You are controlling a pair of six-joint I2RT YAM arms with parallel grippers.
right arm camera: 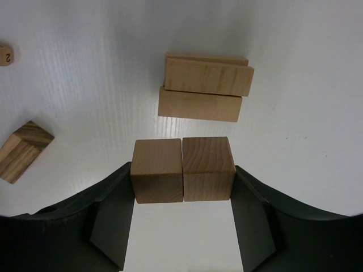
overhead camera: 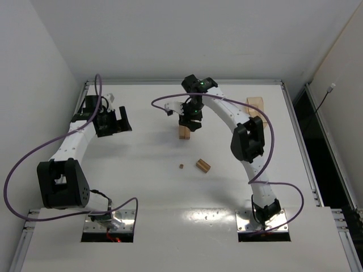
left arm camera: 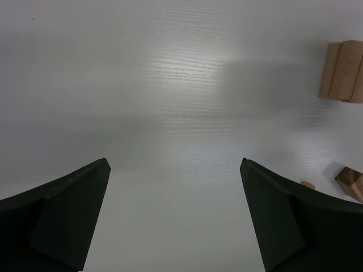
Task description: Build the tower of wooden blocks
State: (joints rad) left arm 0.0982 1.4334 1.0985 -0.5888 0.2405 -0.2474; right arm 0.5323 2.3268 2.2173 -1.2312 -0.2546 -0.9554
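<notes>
Two cubes (right arm camera: 157, 170) fill my right wrist view, pressed side by side in the right gripper (right arm camera: 182, 170), whose fingers are clamped against their outer faces. Just beyond them the planks (right arm camera: 205, 88) lie on the table (right arm camera: 300, 68), one on top of the other. They are close to the cubes, though I can't tell whether they touch. A striped block (right arm camera: 22, 150) lies well left of the planks, and a tiny cube (right arm camera: 4, 55) marked 2 sits farther left, at the frame's edge.

On my left wrist view, the left gripper (left arm camera: 174, 164) is spread wide over the table. The planks (left arm camera: 343, 71) show at the upper right edge. Below them, the striped block (left arm camera: 351, 182) and tiny cube (left arm camera: 308, 185) peek out beside the right-hand finger.

From the top view, I see the right gripper (overhead camera: 190, 120) right over the planks (overhead camera: 184, 135), and I can't make out the cubes. The left gripper (overhead camera: 113, 122) hangs released, well left of the planks. The striped block (overhead camera: 203, 165) and tiny cube (overhead camera: 180, 166) lie on the near side of the planks, apart from each other. A box (overhead camera: 256, 105) sits well right of the planks.
</notes>
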